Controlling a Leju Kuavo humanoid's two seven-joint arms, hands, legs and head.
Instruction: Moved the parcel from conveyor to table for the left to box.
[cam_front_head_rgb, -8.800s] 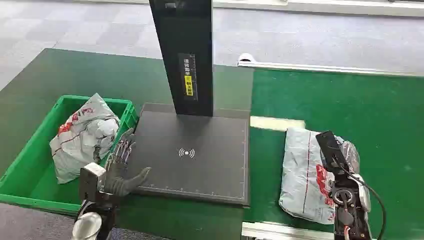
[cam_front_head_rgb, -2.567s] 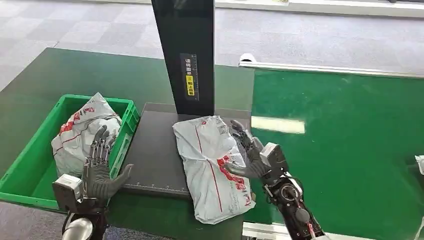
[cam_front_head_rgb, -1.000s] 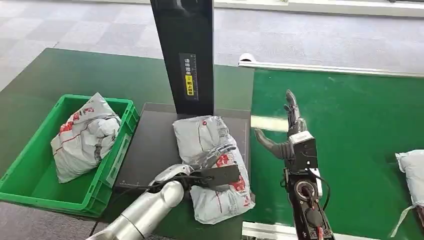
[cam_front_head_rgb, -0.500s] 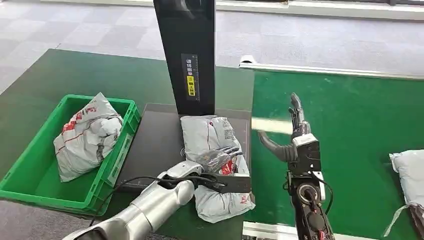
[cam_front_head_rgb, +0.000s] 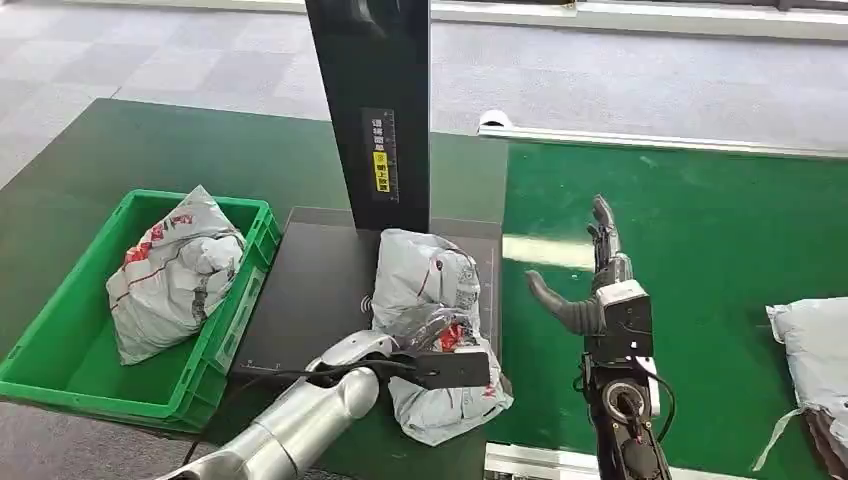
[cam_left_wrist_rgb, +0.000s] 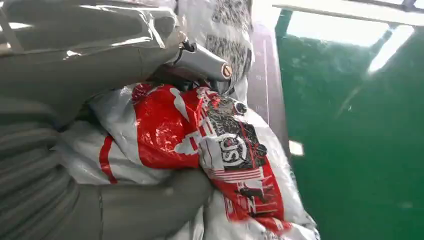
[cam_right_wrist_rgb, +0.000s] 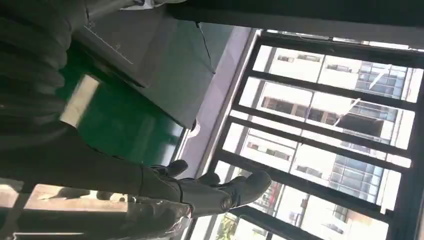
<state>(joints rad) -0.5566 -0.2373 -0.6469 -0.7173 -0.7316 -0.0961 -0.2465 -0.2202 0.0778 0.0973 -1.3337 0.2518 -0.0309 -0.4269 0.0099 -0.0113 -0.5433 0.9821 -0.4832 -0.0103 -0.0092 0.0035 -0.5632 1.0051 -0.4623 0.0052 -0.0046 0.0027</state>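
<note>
I see the parcel (cam_front_head_rgb: 432, 320) lying on the black scanner pad (cam_front_head_rgb: 310, 290), just at the foot of the dark upright post (cam_front_head_rgb: 372, 100). My left hand (cam_front_head_rgb: 425, 325) grips its near end, thumb and fingers wrapped around the crumpled plastic. My right hand (cam_front_head_rgb: 595, 285) stands over the green conveyor (cam_front_head_rgb: 720, 230) at the parcel's three o'clock, fingers spread, holding nothing. At nine o'clock, the green crate (cam_front_head_rgb: 60, 340) holds another parcel (cam_front_head_rgb: 175, 270).
</note>
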